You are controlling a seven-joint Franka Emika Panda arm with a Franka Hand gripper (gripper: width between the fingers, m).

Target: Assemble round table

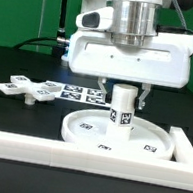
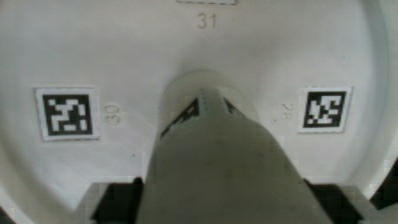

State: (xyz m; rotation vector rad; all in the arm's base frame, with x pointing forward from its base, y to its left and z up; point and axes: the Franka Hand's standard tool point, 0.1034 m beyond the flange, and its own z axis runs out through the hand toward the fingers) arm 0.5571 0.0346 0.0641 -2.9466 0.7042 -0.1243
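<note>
My gripper (image 1: 125, 91) straddles the leg (image 1: 122, 111), which stands upright at the middle of the disc (image 1: 83, 130). My fingers pinch it. I should keep it vertical and centred while seating it. The base (image 1: 25, 88) lies at the exterior view's left.

A white border wall (image 1: 75, 154) crosses the black table (image 1: 10, 116), camera-side of the pincer (image 1: 125, 91). The marker board (image 1: 77, 93) lies behind the pincer.

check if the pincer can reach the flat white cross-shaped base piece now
Probably yes, after lifting clear: the flat white cross-shaped base piece lies uncovered on the table, but the pincer straddles the upright short white cylinder leg.
</note>
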